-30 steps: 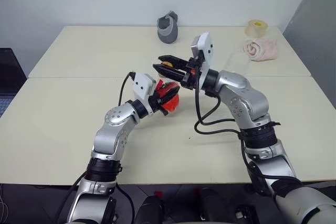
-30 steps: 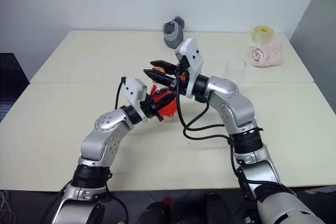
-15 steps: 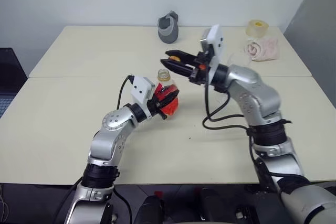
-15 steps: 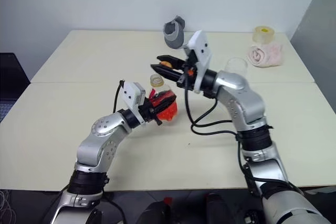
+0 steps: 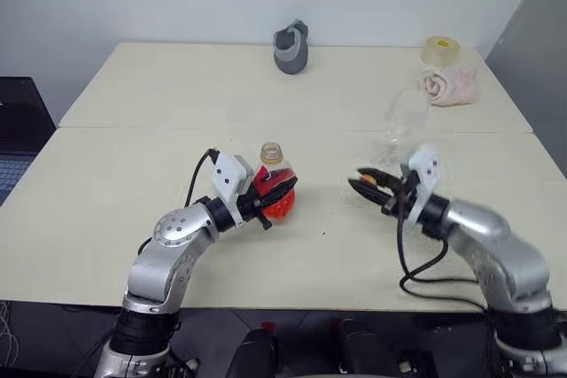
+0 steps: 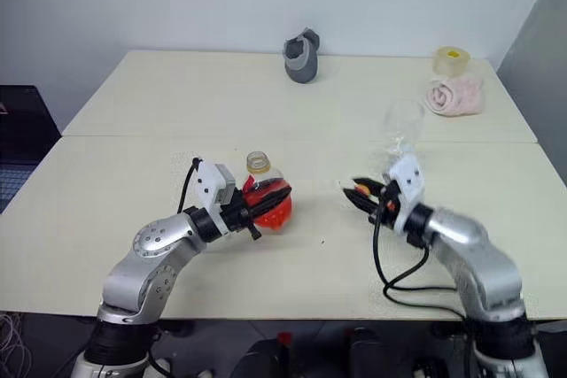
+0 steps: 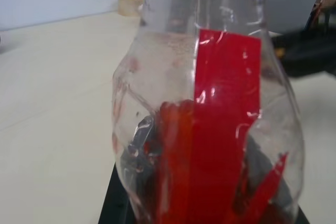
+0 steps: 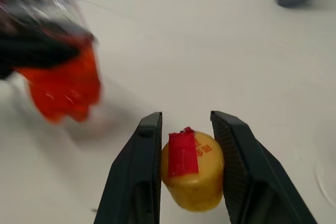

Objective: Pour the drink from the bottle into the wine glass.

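Holding steady above the table: left gripper is clamped on the bottle, which is upright, neck open, no cap on. Red drink sits low in the bottle's belly. Right gripper is to the right of the bottle, well apart from it, low over the table, fingers pinching the yellow-and-red cap.

Wine glass stands upright behind and to the right of the bottle, just behind the right gripper, nearer that arm than the left one. Grey object sits far behind the bottle; tape roll and pink cloth far behind and right.

Key relation: the glass lies right and back from the bottle mouth, so the bottle's upright long axis must travel that way, then tip toward the rim. The cap likely gets put down first.
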Controlling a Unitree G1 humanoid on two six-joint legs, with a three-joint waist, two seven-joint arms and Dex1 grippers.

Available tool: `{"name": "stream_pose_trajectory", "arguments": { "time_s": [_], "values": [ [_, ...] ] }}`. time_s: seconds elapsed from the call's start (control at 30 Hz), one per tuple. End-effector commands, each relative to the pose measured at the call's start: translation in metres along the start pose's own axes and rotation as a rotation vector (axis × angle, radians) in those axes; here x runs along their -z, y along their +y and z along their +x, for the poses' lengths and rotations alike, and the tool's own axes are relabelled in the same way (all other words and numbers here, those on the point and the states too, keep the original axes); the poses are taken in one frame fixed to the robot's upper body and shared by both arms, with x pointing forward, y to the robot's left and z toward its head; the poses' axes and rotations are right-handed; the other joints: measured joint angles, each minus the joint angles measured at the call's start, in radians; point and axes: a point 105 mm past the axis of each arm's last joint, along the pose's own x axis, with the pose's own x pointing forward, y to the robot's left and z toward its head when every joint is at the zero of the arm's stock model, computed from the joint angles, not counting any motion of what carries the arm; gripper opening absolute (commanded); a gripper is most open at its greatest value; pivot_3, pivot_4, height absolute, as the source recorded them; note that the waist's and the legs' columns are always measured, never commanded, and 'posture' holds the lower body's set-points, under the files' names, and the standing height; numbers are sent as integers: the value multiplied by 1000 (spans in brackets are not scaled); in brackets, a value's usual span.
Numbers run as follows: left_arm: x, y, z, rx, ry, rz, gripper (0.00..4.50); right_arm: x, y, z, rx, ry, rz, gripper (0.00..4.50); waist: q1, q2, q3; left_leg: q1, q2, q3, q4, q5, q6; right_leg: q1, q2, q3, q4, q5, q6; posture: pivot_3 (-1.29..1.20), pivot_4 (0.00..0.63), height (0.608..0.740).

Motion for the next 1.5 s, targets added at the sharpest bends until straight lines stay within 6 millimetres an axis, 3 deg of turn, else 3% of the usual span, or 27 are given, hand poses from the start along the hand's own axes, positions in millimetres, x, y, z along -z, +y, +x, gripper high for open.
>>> {"name": "stream_pose_trajectory", "arguments": {
  "time_s": [0.03, 0.17, 0.3, 0.5, 0.6, 0.73, 0.83, 0.97, 1.23, 1.47, 1.5],
  "values": [
    [-20, -2, 9, 12, -74, 43, 989, 3, -13, 1, 174, -53, -50, 1132, -4, 0, 0, 1, 0, 1, 0, 0, 0, 0, 0, 1, 0, 0, 0, 0, 150, 740],
    [-25, 1, 16, 16, -92, 53, 989, 25, -26, 10, 360, -54, 47, 1132, -4, 0, 0, 3, 0, 2, -1, 0, -1, 1, 3, 1, 0, 0, 0, 0, 150, 740],
    [-26, 3, 19, 15, -98, 56, 989, 38, -27, 14, 403, -17, 58, 2470, -2, 0, 0, 3, 0, 2, -1, 2, -4, 1, 2, 2, 0, 0, 0, 0, 150, 740],
    [-25, 7, 21, -23, -112, 50, 989, 19, -22, 12, 359, -66, 25, 4458, -2, 0, 0, 3, 0, 2, -1, 2, -4, 1, 2, 2, 0, 0, 0, 0, 150, 740],
    [-26, 10, 20, -51, -118, 51, 989, 8, -17, 7, 282, -68, -23, 4458, -2, 0, 0, 3, 0, 2, -1, 2, -3, 1, 1, 2, 0, 0, 0, 0, 150, 740],
    [-26, 33, 18, -193, -119, 71, 989, -23, 19, -9, -42, -78, -118, 4458, -1, 1, 0, 3, 0, 2, -1, 0, 0, 2, 1, 2, 0, 0, 0, 0, 150, 740],
    [-22, 47, 16, -283, -103, 99, 989, -31, 39, -13, -210, -63, -190, 4458, -3, 0, 0, 4, -1, 1, -1, 0, 0, 2, 2, 1, -1, 0, 0, 0, 150, 740],
    [-26, 92, 8, -526, -109, 122, 989, -55, 58, 2, -374, -143, -185, 4458, -4, 0, 0, 5, -1, 2, 0, 0, 0, 3, 3, 1, 0, 0, 0, 0, 150, 740],
    [-22, 163, -26, -878, -103, 170, 989, -69, 68, 42, -389, -215, -170, 4458, -1, -1, 0, 2, -2, 0, 0, 2, -4, 1, 0, 0, -1, 1, 0, 0, 150, 740],
    [-6, 171, -34, -903, -122, 155, 989, -72, 64, 47, -357, -233, -161, 4458, 2, -2, 0, 0, -1, -1, 1, 2, -4, 0, -1, -1, -1, 1, 1, 0, 150, 740],
    [-4, 171, -34, -901, -133, 147, 1315, -72, 64, 47, -354, -234, -162, 4488, 2, -2, 0, -1, -1, -2, 1, 2, -4, 0, -1, -2, -1, 1, 1, 0, 150, 740]
  ]
}}
